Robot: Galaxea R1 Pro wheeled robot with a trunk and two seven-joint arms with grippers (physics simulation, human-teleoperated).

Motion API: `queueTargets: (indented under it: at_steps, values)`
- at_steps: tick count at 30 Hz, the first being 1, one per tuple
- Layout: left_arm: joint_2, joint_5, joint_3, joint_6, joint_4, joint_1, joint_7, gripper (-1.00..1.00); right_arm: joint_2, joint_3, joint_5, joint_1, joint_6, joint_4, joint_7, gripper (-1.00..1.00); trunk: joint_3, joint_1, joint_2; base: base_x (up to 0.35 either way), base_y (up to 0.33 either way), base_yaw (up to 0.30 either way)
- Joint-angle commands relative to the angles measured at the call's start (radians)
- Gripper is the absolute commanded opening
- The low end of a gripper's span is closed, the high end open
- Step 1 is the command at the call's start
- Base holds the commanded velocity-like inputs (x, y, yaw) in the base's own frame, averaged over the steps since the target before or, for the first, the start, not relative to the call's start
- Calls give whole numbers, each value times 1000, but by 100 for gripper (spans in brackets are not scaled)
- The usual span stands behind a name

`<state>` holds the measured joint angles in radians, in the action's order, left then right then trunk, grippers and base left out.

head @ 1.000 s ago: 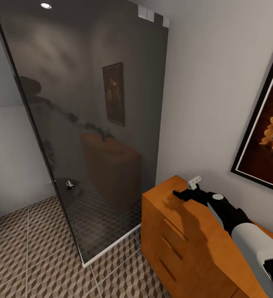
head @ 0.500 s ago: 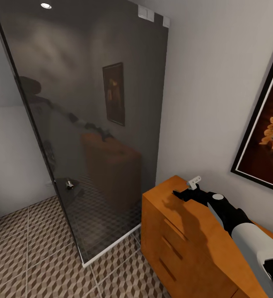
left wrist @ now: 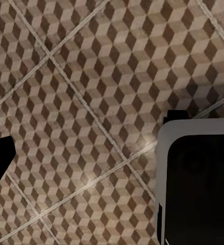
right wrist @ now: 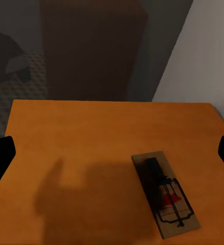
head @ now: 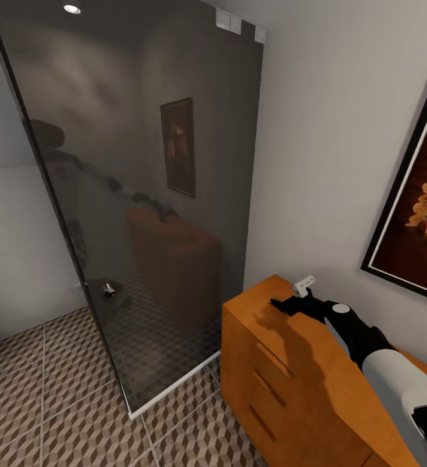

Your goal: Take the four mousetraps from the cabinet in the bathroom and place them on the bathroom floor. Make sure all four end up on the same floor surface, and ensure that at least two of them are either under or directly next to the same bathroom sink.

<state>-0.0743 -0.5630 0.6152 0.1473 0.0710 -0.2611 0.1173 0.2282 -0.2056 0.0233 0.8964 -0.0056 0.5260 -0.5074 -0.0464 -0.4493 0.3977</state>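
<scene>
One mousetrap point(right wrist: 166, 195) lies flat on the cabinet point(head: 291, 363) top, ahead of the right claw point(head: 284, 303), whose fingers are spread wide; its long axis slants across their gap.

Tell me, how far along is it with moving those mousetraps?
Nothing looks done: the patterned floor shows no traps. In hand: the right pincer hovers open over the cabinet top, where one mousetrap lies ungrasped. Left: picking it up, placing it, and the others.
</scene>
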Motion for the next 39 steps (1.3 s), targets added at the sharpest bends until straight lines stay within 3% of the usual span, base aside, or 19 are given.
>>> queueTargets:
  at_steps: [1, 39]
  values:
    - [1, -3, 6, 5, 3, -1, 1, 100, 1, -3, 3, 1, -1, 1, 0, 100, -2, -1, 2, 0, 0, 0]
    - [2, -3, 6, 5, 3, -1, 1, 100, 2, -3, 3, 1, -1, 0, 1, 100, -2, -1, 2, 0, 0, 0]
